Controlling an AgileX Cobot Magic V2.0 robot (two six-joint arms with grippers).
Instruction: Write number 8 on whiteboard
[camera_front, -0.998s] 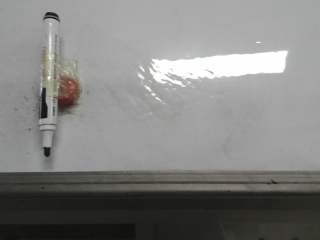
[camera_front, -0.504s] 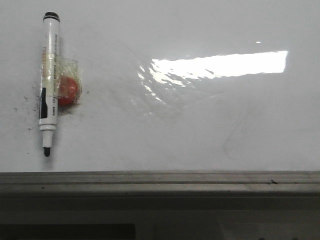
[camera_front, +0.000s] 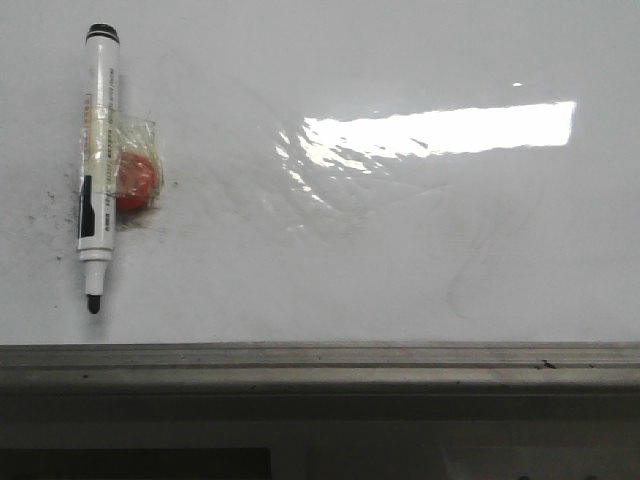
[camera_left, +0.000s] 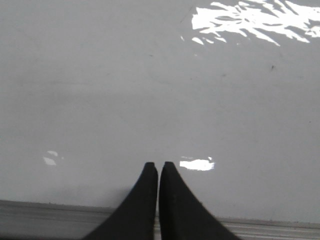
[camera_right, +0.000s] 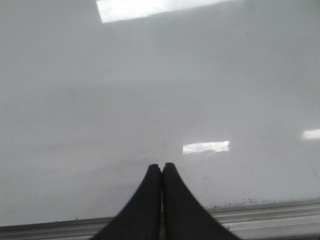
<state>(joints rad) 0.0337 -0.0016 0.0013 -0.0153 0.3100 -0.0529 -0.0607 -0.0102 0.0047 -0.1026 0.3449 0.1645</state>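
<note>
That white plastic marker with the black cap looks light, stiff and slick, taped to the glossy whiteboard beside an orange magnet. I'd pinch it mid-barrel. Both the left gripper and right gripper have fingers pressed together, holding nothing.

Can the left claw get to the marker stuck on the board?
Probably yes: nothing stands before the marker, taped to the whiteboard. But the left claw is shut and must open first.
</note>
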